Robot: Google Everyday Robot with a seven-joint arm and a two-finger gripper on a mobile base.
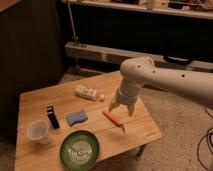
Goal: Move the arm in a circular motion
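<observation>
My cream-white arm (167,80) reaches in from the right over a wooden table (145,131).
Its gripper (121,111) hangs fingers-down, spread apart and holding nothing, well above a carrot (114,119). A low sweep of the circle could, I judge, knock the carrot or the nearby white bottle (89,93). The arm's base is cut off at right; I cannot tell the fingertips' exact clearance.

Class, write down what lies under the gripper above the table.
Below the open gripper, at the end of the arm, an orange carrot lies on the wooden table. The tabletop directly behind the gripper is covered, so unseen.
</observation>
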